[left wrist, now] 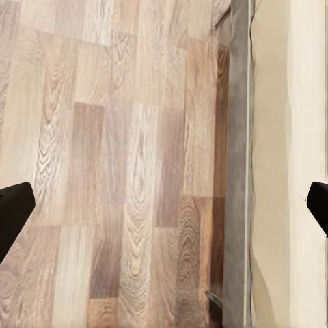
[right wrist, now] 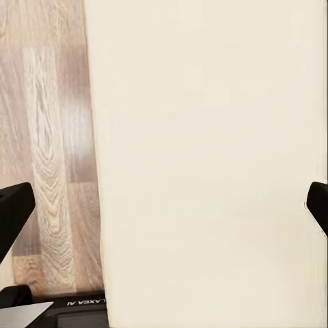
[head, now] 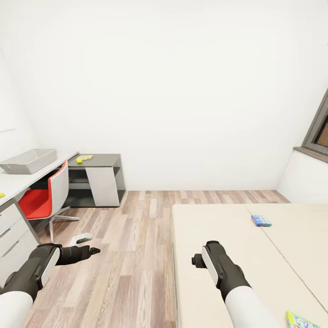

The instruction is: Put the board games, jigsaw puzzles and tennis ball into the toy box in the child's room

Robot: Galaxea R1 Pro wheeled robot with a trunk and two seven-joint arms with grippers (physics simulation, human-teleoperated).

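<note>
The light-grey toy box (head: 29,160) stands on the white table (head: 13,182) at the far left. A small yellow-green tennis ball (head: 79,160) lies on the grey desk beside a flat yellow jigsaw puzzle (head: 86,157). On the cream bed (head: 218,228) lies a blue board game (head: 261,221), and a second, green-edged one (head: 300,320) shows at the bottom right corner. My left gripper (head: 93,250) (left wrist: 164,212) hangs open over the wood floor. My right gripper (head: 197,260) (right wrist: 164,208) is open above the bed's near-left edge, holding nothing.
A red and white swivel chair (head: 45,196) stands between me and the table. White drawers (head: 11,237) sit at the left edge. A dark-framed window (head: 321,132) is at the right. Wood floor (head: 132,237) runs between bed and desk.
</note>
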